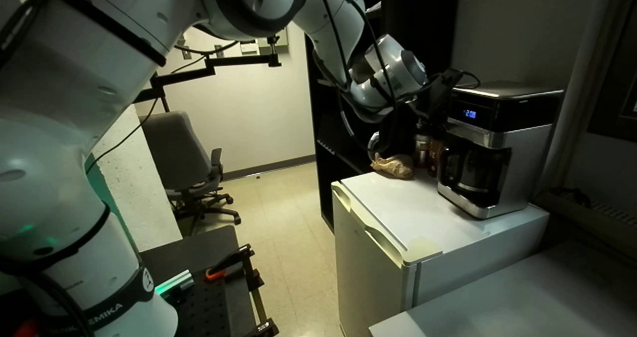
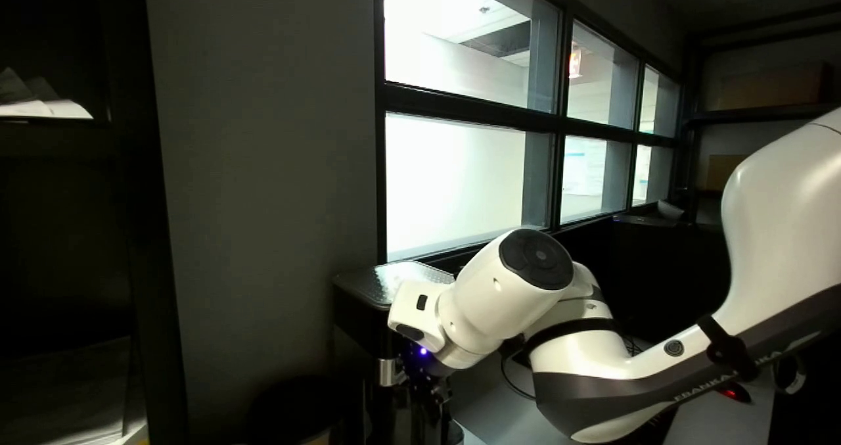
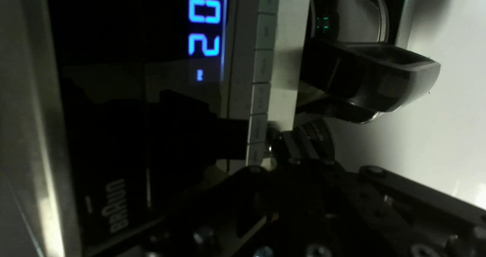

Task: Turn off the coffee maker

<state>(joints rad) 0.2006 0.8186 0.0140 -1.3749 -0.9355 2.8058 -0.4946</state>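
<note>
The coffee maker [image 1: 530, 170] is a boxy silver-and-black machine on a white cabinet-like box. It also shows in an exterior view [image 2: 361, 323], partly hidden by the arm. Its blue display [image 3: 205, 25] is lit, with a row of grey buttons [image 3: 262, 65] beside it. The dark carafe [image 1: 475, 172] sits below; its handle [image 3: 372, 74] shows in the wrist view. My gripper [image 3: 298, 147] is shut with nothing visible between its fingertips. The fingertips are close to the end buttons of the row; I cannot tell if they touch. In both exterior views the gripper [image 1: 433, 110] [image 2: 420, 382] is dark at the machine's front.
The white box [image 1: 388, 202] carries the machine, a crumpled brown bag [image 1: 395, 167] and a bottle [image 1: 422, 150] near the gripper. A black shelf [image 1: 331, 128] stands behind. A white surface [image 1: 517, 292] lies in front. A window [image 2: 460, 182] is behind the machine.
</note>
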